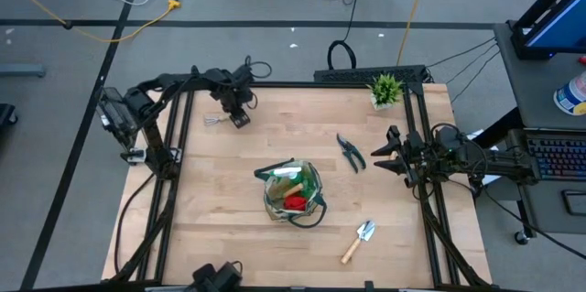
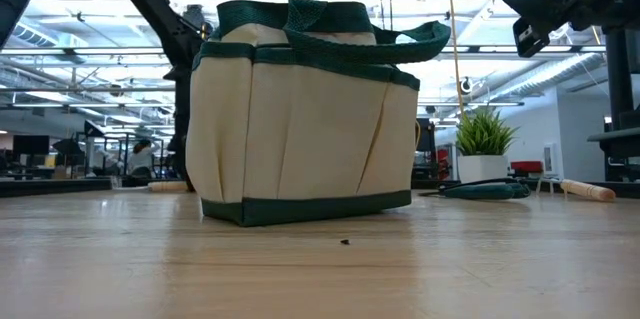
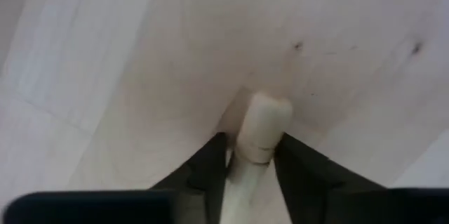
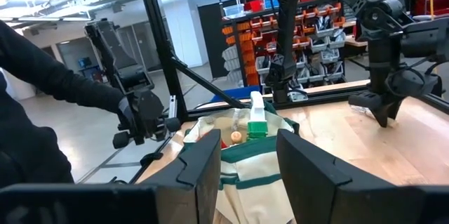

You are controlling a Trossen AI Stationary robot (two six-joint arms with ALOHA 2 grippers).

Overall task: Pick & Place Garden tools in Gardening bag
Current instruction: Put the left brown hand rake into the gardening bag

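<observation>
Left pincer (image 3: 251, 161) clamped on mini rake (image 1: 217, 120) wooden handle, far table edge.

Pale matt wood table (image 1: 229, 228); beige cloth gardening bag (image 2: 305, 119) with dark green woven trim; smooth pale wooden handle (image 3: 261, 129) between matt black fingers (image 3: 309, 171); trowel (image 1: 359, 241), shiny metal blade, wooden handle.

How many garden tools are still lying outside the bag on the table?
3: the mini rake at the left hand, the pruning shears right of centre, a trowel near the front. The bag may hide others.
</observation>
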